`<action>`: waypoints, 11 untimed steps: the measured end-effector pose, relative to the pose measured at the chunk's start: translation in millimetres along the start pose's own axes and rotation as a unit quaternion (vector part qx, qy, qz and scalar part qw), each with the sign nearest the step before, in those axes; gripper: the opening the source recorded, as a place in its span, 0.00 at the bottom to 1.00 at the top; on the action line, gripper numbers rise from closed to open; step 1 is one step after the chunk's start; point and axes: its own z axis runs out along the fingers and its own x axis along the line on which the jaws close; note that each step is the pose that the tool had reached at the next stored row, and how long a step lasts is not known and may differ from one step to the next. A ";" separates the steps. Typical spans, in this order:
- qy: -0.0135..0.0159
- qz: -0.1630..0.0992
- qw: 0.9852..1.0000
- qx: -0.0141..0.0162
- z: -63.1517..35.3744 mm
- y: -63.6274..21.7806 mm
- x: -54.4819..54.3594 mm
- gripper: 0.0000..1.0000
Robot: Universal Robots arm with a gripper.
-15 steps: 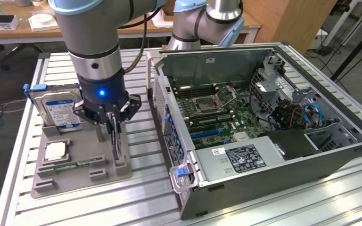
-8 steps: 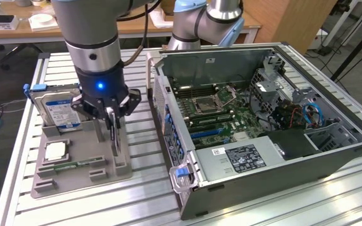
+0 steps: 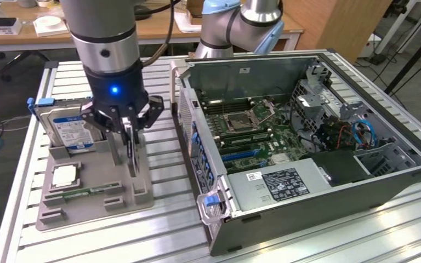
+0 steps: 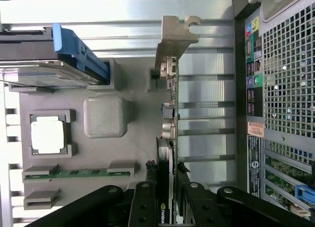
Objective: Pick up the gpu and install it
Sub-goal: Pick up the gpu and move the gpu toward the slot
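The gpu (image 3: 131, 156) is a thin black card held on edge above the grey holder (image 3: 79, 211) on the table. In the wrist view the gpu (image 4: 171, 113) runs edge-on from its silver bracket (image 4: 174, 35) down between my fingers. My gripper (image 3: 127, 131) sits over the card's top edge at the end away from the bracket. Both fingers press its two faces, so my gripper (image 4: 166, 210) is shut on the card. The card's lower edge is clear of the holder.
The holder carries a silver hard drive with a blue label (image 3: 72, 129), a CPU (image 3: 64, 176) and a green memory stick (image 3: 86, 193). The open computer case (image 3: 386, 181) lies at the exterior view's right, with the motherboard's blue slots (image 3: 243, 155) exposed. A second arm's base (image 3: 232, 27) stands behind the case.
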 end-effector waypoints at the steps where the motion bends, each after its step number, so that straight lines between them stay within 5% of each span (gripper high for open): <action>1: 0.000 0.000 1.000 0.000 -2.1 0.1 -0.1 0.26; 11: 0.000 0.000 1.000 0.000 -23.7 1.0 -0.6 0.26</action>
